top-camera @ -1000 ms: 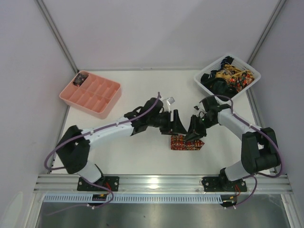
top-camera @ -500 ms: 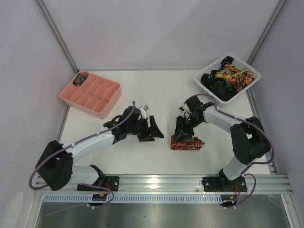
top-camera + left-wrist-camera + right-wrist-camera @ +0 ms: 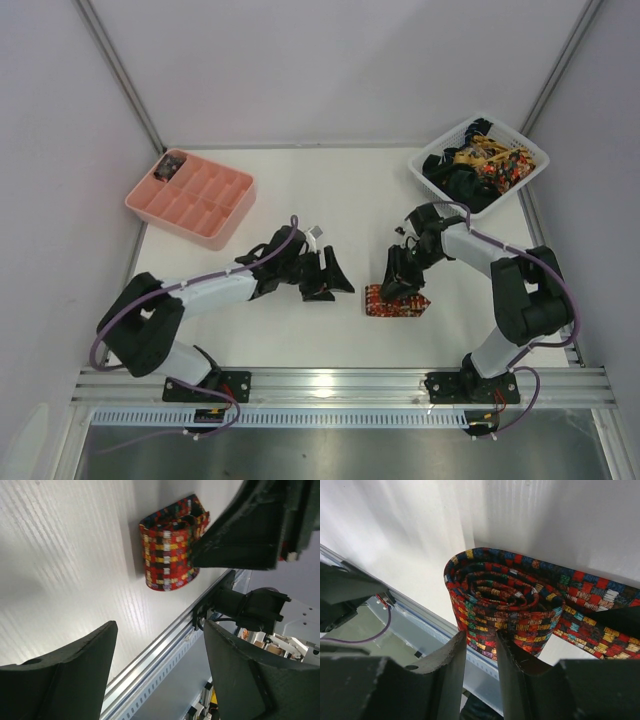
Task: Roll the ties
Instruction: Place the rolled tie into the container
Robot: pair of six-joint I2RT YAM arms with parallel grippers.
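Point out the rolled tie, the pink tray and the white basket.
rolled tie (image 3: 505, 592): right wrist view, top of the coil.
pink tray (image 3: 178, 220): top external view, near wall.
white basket (image 3: 437, 190): top external view, near-left wall.

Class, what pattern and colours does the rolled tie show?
The rolled tie has small checks, mostly red with yellow, orange and dark squares; clearest in the right wrist view.

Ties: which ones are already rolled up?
The red, yellow and black checked tie on the table, coiled into a roll, and a dark one in the pink tray; the other ties lie loose and tangled in the white basket.
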